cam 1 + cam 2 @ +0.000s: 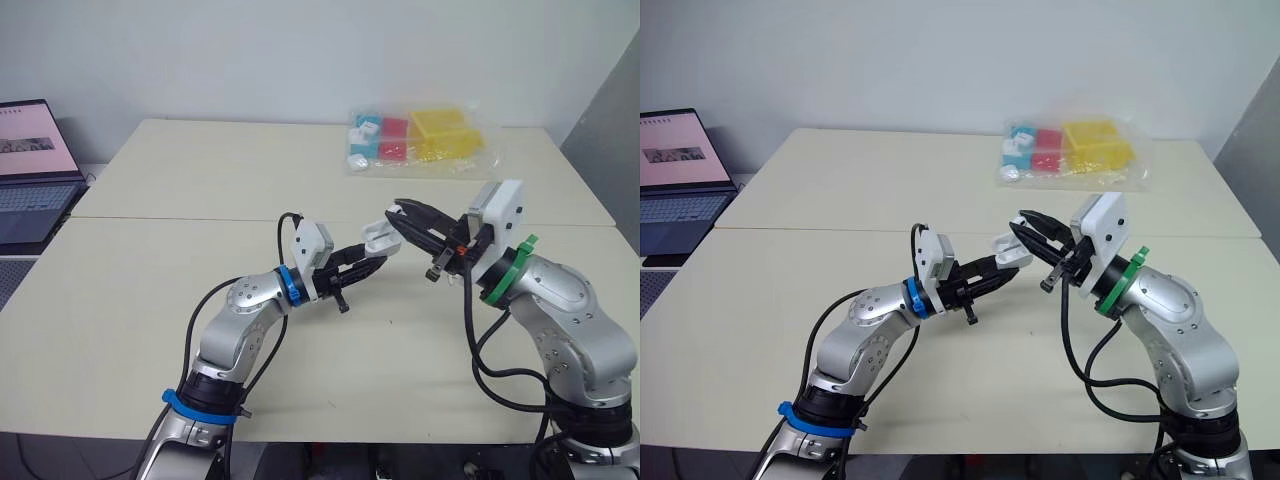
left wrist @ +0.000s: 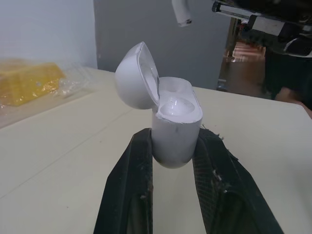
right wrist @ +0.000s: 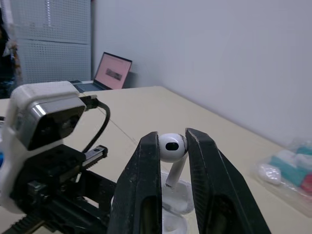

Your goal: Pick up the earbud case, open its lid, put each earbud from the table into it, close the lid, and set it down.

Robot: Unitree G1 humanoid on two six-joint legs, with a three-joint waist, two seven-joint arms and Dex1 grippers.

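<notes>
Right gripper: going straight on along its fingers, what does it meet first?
Probably nothing close by: the open earbud case in the left gripper sits below the earbud that the right gripper carries; exact depth is unclear.

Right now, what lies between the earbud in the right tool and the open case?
Nothing: only open air separates the earbud from the case, as the left wrist view shows.

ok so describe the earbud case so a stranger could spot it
Over the middle of the cream table, between the two arms, the left pincer holds a small white rounded case. Its hinged lid is flipped open, unlike the colourful boxes in the bag behind.
</notes>
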